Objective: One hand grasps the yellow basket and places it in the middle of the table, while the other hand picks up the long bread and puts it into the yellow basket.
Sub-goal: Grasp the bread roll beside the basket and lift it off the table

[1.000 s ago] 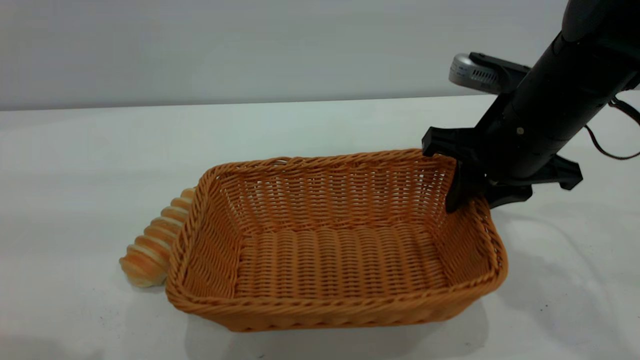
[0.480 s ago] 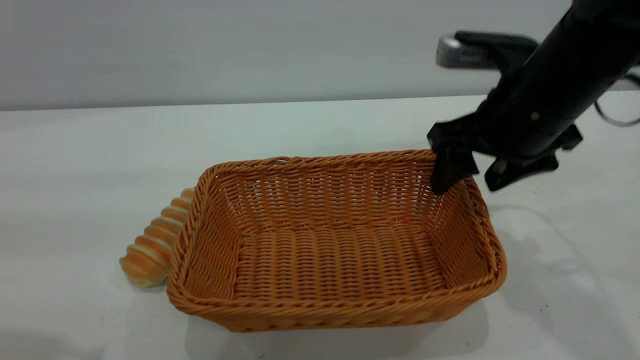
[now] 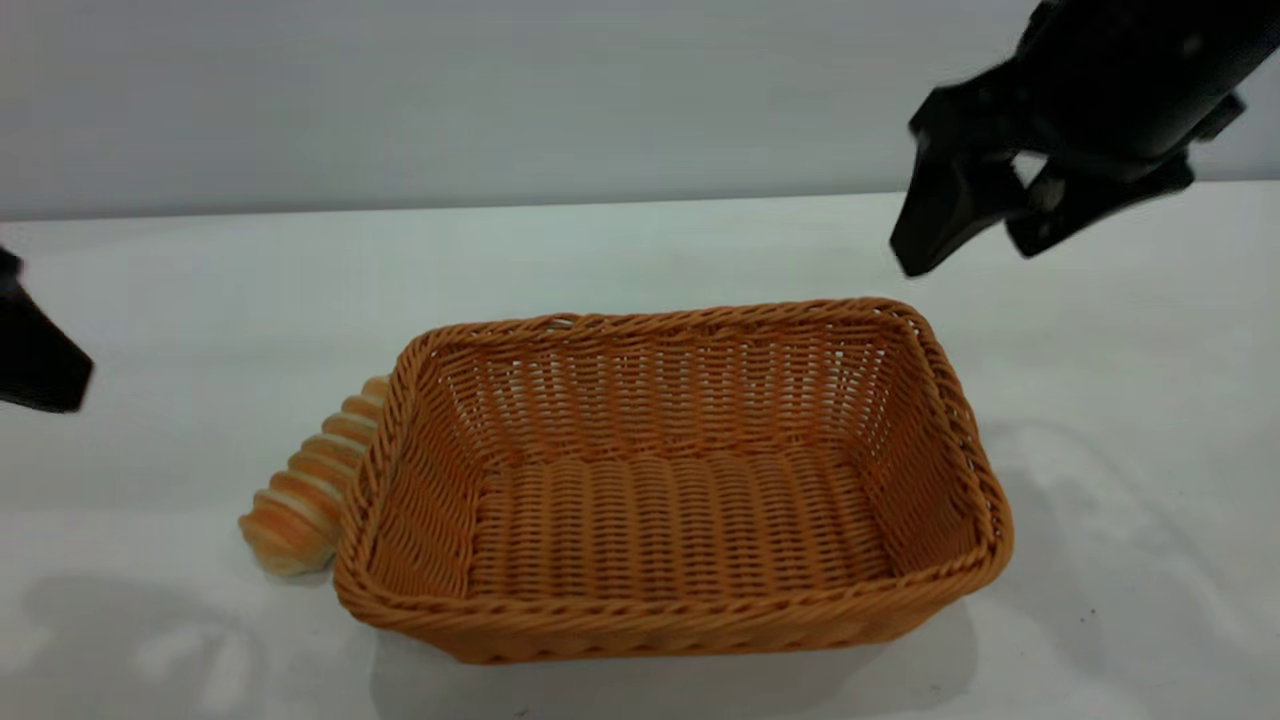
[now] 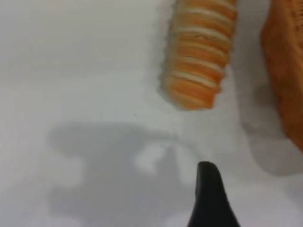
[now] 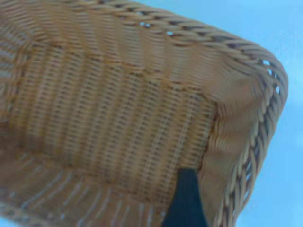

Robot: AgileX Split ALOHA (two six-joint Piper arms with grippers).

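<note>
The yellow basket (image 3: 650,625) stands empty on the white table (image 3: 640,250), near the middle. The long bread (image 3: 300,500) lies on the table against the basket's left end. My right gripper (image 3: 970,245) is open and empty, raised above the basket's far right corner. In the right wrist view one finger (image 5: 185,198) shows over the basket's inside (image 5: 118,109). My left gripper (image 3: 40,365) is at the left edge, above the table, apart from the bread. In the left wrist view one finger (image 4: 208,194) shows short of the bread (image 4: 199,52), beside the basket's wall (image 4: 289,71).
The table has a few tiny dark specks. A plain grey wall runs behind its far edge. Bare tabletop lies to the left of the bread and to the right of the basket.
My right gripper has let go of the basket's right rim and risen up and away. The basket stays put. My left gripper has come into view at the left edge.
</note>
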